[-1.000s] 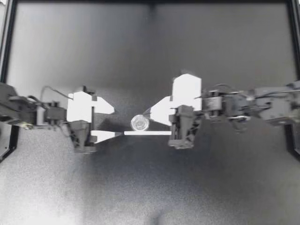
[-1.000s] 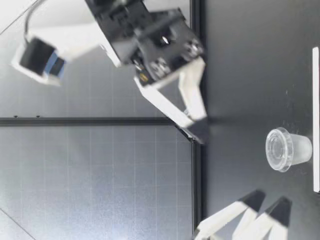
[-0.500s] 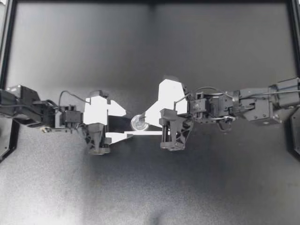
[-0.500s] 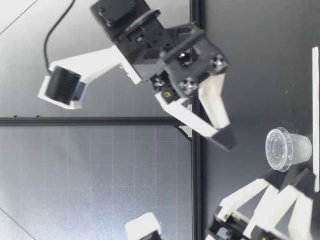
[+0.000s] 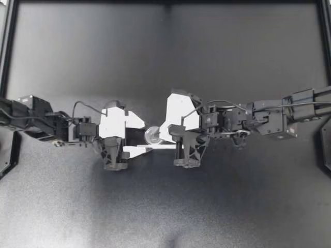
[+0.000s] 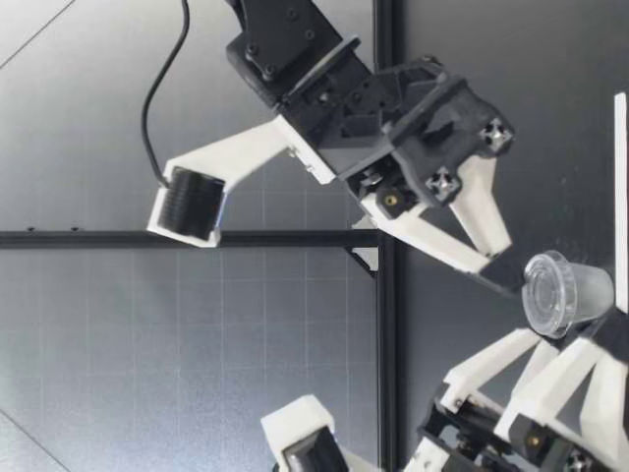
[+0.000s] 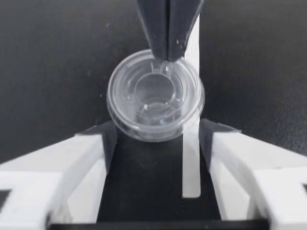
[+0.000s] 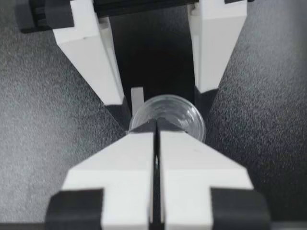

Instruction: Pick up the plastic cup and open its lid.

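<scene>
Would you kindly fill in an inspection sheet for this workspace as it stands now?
Surface: dark matte table, with a white strip lying flat beside the cup.
Job's things: clear plastic cup upright on the table, lid on.
Clutter: nothing seen.
Grippers: left gripper open, fingers either side of the cup, contact unclear; right gripper shut, tips at the lid's rim.
Cables: black cable looped on the left arm, another on the right arm.
Surroundings: black frame rail around the table; gridded panel behind.
</scene>
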